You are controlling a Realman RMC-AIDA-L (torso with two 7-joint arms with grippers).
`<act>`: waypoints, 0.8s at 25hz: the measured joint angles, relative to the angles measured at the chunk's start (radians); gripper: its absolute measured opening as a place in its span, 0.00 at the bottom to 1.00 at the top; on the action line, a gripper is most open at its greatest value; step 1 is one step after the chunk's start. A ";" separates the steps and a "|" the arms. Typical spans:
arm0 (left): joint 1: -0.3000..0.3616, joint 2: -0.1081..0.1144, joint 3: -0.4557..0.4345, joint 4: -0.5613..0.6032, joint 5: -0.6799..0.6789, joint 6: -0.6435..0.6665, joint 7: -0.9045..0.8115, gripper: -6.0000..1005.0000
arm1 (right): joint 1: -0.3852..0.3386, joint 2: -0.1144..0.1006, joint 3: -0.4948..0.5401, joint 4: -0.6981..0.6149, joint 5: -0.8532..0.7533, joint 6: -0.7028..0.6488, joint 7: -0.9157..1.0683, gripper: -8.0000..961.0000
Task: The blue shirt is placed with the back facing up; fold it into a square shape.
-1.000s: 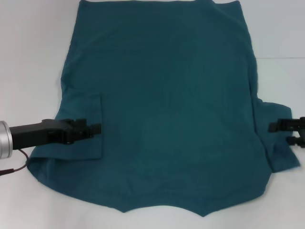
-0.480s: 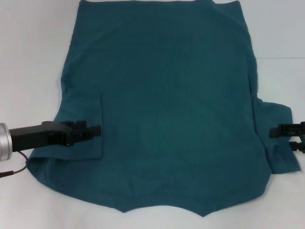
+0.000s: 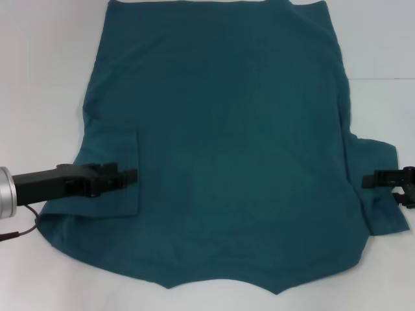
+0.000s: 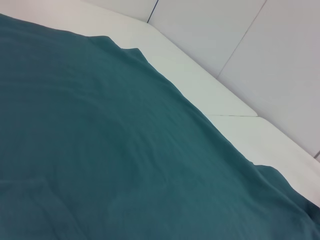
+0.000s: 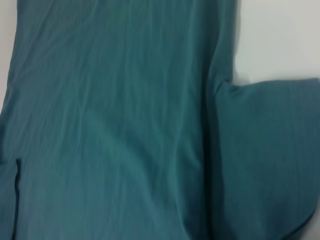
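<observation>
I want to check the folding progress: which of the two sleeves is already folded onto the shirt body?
The sleeve on the robot's left, under the left tool, is folded inward. The right sleeve lies spread outward on the table.

A white table (image 3: 45, 78) carries the blue shirt (image 3: 227, 129), spread flat on it.
</observation>
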 joint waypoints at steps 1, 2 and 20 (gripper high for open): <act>0.000 0.000 0.000 0.000 0.000 0.000 0.000 0.61 | 0.002 0.001 -0.002 0.000 0.000 0.003 0.003 0.92; 0.000 0.000 0.000 0.000 0.000 0.000 -0.001 0.61 | 0.003 0.002 -0.002 0.000 0.000 0.004 0.005 0.92; 0.000 0.001 0.000 0.000 0.000 0.000 -0.002 0.61 | -0.008 -0.007 0.003 0.001 0.010 -0.001 0.021 0.43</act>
